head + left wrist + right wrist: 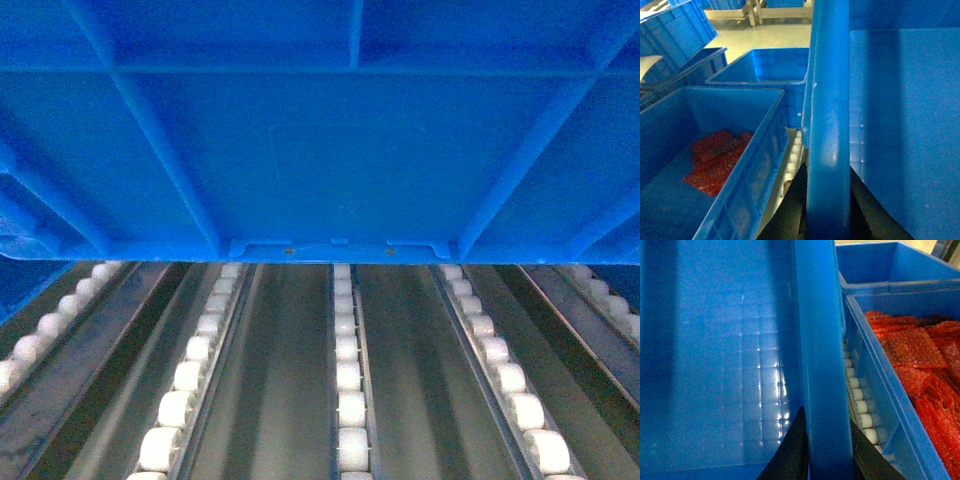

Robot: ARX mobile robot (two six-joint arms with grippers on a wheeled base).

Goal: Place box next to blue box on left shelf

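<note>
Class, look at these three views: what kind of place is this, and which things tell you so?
Probably a warehouse or factory storage area: roller tracks form a flow-rack shelf, blue crates stand in rows, and one crate holds red mesh bags.

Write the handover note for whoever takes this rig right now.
Left gripper: shut on the crate rim, dark fingers either side.
Right gripper: same on the opposite rim.
Crate is empty, held up over the roller tracks; head view shows its underside.
Neighbor crates with red bags sit on both sides: one left, one right.
Done: crate lifted and carried over the shelf.
Left: lower onto rollers beside the neighbor, then release.
</note>
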